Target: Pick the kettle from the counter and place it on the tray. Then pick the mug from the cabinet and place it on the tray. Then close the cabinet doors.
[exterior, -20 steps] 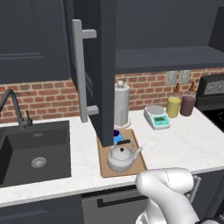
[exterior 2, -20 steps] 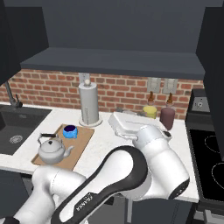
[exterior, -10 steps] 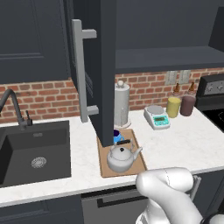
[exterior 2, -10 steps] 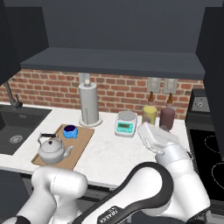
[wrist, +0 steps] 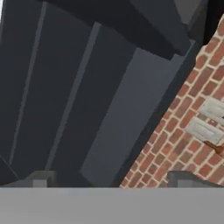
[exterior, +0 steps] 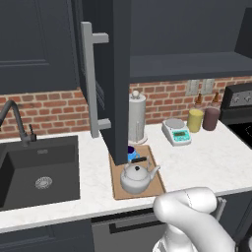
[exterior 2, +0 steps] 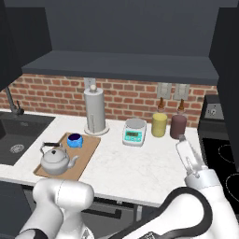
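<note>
**Kettle and mug on the tray, cabinet doors open, hand empty**

The two-finger gripper [wrist: 109, 178] stands released, its dark fingertips [wrist: 39, 179] set wide apart with nothing between them. In the hand view it looks up at the underside and shelf of the dark charcoal upper wall cabinet [wrist: 127, 109], with red brick wall [wrist: 183, 144] to one side. In the right base view the white hand [exterior 2: 190, 158] is raised over the right end of the white marble-like counter [exterior 2: 135, 163].

Well away from the hand, to its left and lower, lies the flat light-brown wooden tray [exterior 2: 86, 154]. On it stand the squat silver-grey metal kettle [exterior 2: 55, 159] with its dark top handle and, just behind it, the small bright blue mug [exterior 2: 74, 140], the two apart.

A tall dark charcoal cabinet door [exterior: 115, 74] with a long grey bar handle [exterior: 89, 78] stands open, edge-on, above the tray [exterior: 155, 179]. A tall grey paper-towel cylinder [exterior 2: 94, 112] stands beside the tray's far end. Nearer the hand are a small kitchen scale [exterior 2: 134, 132], a yellow canister [exterior 2: 159, 124] and a maroon canister [exterior 2: 178, 126].
</note>
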